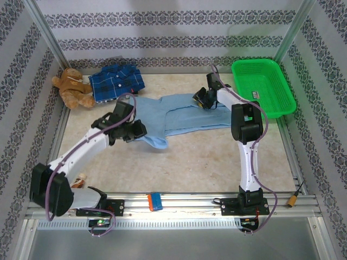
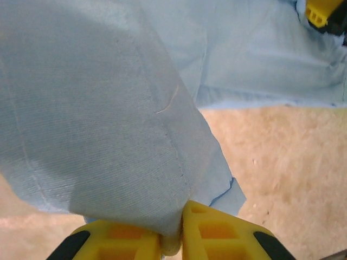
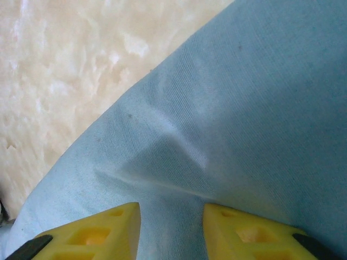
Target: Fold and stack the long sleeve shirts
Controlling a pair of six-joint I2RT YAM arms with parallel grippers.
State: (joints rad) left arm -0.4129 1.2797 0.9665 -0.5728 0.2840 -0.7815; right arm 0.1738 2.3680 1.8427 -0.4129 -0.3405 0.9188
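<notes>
On table (image 1: 217,157), left claw (image 2: 171,230) pinches light blue shirt (image 1: 184,111); right claw (image 3: 171,219) parted over it.

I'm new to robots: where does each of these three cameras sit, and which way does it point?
Top external: fixed above and behind the arms, looking down on the table; both arms show, bases at the bottom.
Left wrist: on the left arm, looking past the left gripper, shut on an edge of the light blue shirt.
Right wrist: on the right arm, looking down past the right gripper, jaws apart over that shirt.
Shared: all three show the shirt and the beige table.
</notes>
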